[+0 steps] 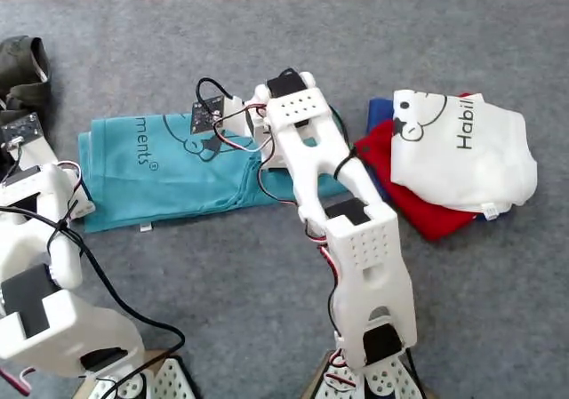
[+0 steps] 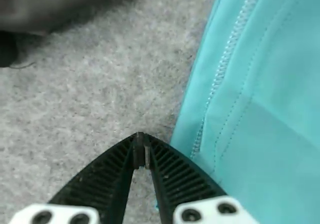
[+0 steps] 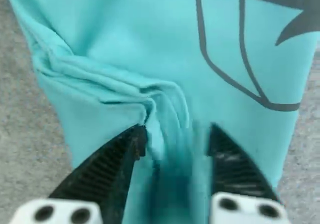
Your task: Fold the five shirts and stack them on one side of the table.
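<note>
Nearest the bases, the left arm (image 1: 40, 248) is folded back on itself at the near left corner of the gray table (image 1: 222, 283). Its wrist is lowered close to the left edge. The left claw (image 2: 140, 145) is clenched, its two tips pressed together with nothing between them. It rests on bare table just beside the hemmed edge of the teal shirt (image 2: 260, 109).

The right arm (image 1: 364, 248) rises from the near middle of the table and stretches forward and to the left, its wrist ending over the teal shirt (image 1: 151, 168). The right claw (image 3: 175, 134) is released. Its jaws stand apart on either side of a bunched ridge of that shirt's cloth, next to the dark printed outline.

There are two arms and five shirts. The teal one lies spread flat left of centre. To the right is a pile of three, almost touching it. In the pile, the white shirt (image 1: 462, 150) is on top, the red shirt (image 1: 413, 199) is under it and the blue shirt (image 1: 380, 110) shows at the bottom. Farthest off, at the far left edge, a dark shirt (image 1: 22, 66) lies crumpled.
</note>
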You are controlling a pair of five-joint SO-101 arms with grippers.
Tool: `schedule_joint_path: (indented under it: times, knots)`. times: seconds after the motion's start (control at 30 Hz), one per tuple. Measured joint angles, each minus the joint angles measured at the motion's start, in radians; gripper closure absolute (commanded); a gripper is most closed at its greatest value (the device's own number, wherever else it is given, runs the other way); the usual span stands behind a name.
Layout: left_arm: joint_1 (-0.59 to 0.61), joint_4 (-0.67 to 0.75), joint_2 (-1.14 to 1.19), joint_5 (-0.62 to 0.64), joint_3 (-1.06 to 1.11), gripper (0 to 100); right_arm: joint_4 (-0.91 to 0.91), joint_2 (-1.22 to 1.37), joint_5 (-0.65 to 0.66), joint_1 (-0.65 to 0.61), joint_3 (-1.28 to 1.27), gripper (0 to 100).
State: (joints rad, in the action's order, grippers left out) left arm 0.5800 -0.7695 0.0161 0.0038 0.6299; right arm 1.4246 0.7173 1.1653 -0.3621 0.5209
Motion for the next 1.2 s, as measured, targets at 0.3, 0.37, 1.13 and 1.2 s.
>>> schedule_joint_path:
  times: [0.3,0.37,1.13,1.2]
  knots:
    - [0.0,0.0,0.0,0.0,0.0,97,0.213,0.0,-0.123,0.071,0.203,94.2]
    - [0.0,0.0,0.0,0.0,0.0,97,0.293,0.0,-0.127,0.068,0.219,90.4]
    - [0.0,0.0,0.0,0.0,0.0,97,0.104,0.158,-0.278,-0.112,0.204,97.7]
    - [0.0,0.0,0.0,0.0,0.0,97,0.141,0.14,-0.279,-0.097,0.252,97.7]
